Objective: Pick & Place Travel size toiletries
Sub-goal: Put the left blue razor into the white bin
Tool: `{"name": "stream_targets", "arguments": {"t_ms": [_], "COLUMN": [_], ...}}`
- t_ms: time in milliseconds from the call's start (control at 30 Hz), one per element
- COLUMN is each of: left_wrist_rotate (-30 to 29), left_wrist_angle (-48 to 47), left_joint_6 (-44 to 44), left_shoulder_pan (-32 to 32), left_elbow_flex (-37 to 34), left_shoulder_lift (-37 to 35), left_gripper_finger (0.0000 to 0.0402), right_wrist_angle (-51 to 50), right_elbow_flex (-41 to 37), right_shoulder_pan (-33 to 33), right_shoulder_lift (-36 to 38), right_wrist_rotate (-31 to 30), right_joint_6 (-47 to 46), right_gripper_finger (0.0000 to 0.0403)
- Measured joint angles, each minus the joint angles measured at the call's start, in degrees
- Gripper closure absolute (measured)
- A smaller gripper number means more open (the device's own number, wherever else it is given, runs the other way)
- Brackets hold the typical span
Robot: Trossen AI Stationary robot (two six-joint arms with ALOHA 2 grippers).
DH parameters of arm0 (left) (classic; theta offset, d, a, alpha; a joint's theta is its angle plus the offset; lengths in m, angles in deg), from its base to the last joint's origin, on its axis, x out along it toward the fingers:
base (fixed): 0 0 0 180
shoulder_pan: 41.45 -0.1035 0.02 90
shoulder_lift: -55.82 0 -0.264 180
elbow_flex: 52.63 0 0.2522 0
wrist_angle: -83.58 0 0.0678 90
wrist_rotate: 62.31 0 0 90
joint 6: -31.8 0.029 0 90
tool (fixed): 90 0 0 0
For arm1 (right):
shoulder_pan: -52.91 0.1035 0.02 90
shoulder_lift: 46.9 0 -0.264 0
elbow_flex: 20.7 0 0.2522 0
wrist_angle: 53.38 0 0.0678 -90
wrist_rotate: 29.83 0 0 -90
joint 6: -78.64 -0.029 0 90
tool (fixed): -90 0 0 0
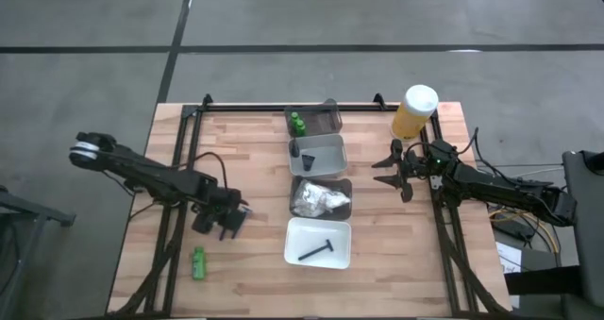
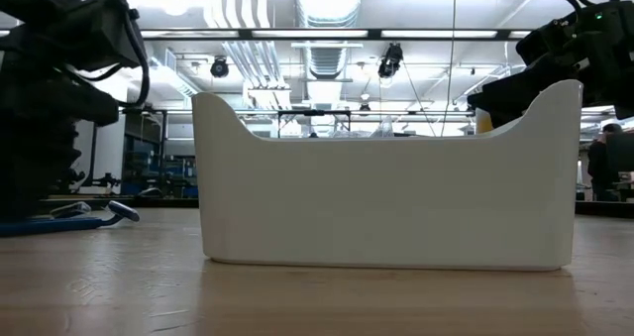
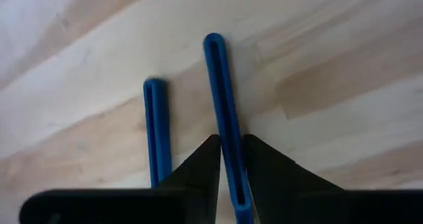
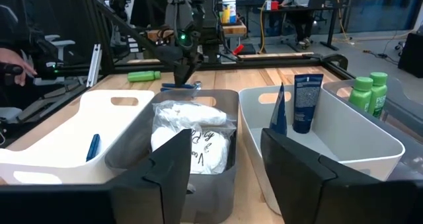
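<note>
Two slim blue razor-like sticks lie side by side on the wooden table. My left gripper (image 3: pixel 230 145) points down at the table's left-middle (image 1: pixel 224 222), closing on one stick (image 3: pixel 225 92). The other stick (image 3: pixel 156 128) lies free beside it. A green bottle (image 1: pixel 198 261) lies on its side nearer the front edge. My right gripper (image 1: pixel 390 165) hangs open and level at the right, facing the trays, with nothing between its fingers (image 4: pixel 291 164). My left gripper is about to pinch the blue stick's two long sides (image 3: pixel 229 159) between its two fingertips, toward one end of the stick. The fingers come from above, pointing down, and stand across it. The stick lies flat on the table.
A column of trays runs down the table's middle: a grey one with green bottles (image 1: pixel 297 124), a pale one with two dark tubes (image 1: pixel 308 158), a grey one with white packets (image 1: pixel 321 200), and a white one (image 1: pixel 342 254) with a dark stick. A yellow white-capped container (image 1: pixel 415 110) stands far right.
</note>
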Motion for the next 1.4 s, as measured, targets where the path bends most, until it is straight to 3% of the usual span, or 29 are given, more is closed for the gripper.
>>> {"name": "stream_targets", "arguments": {"t_ms": [300, 600, 833, 1000, 1200, 1400], "left_wrist_rotate": [-2.64, -4.91, -5.66, -4.40, -3.73, 1.04], "left_wrist_angle": [-2.13, -9.50, -13.04, -13.57, -13.89, -11.75], "left_joint_6": [-6.61, -14.90, -29.45, -45.99, -59.45, -71.45], "left_shoulder_pan": [0.22, 0.17, 0.00, 0.11, 0.11, 0.13], "left_elbow_flex": [3.72, 11.93, 20.46, 26.03, 31.42, 34.55], "left_shoulder_lift": [6.17, 10.88, 10.87, 10.74, 10.66, 10.64], "left_gripper_finger": [0.0344, 0.0348, 0.0349, 0.0349, 0.0349, 0.0349], "right_wrist_angle": [-0.02, -0.02, -0.04, -0.17, -0.22, -0.22], "right_elbow_flex": [-0.01, 0.01, 0.00, -0.01, 0.01, 0.00], "right_shoulder_pan": [0.00, -0.01, 0.01, -0.01, 0.01, -0.01], "right_shoulder_lift": [0.00, 0.02, 0.01, 0.00, 0.00, 0.00], "right_wrist_rotate": [0.01, 0.00, 0.00, 0.00, 0.00, 0.00], "right_joint_6": [0.00, 0.00, 0.00, 0.00, 0.00, 0.00], "right_gripper_finger": [0.0206, 0.0209, 0.0229, 0.0244, 0.0260, 0.0277]}}
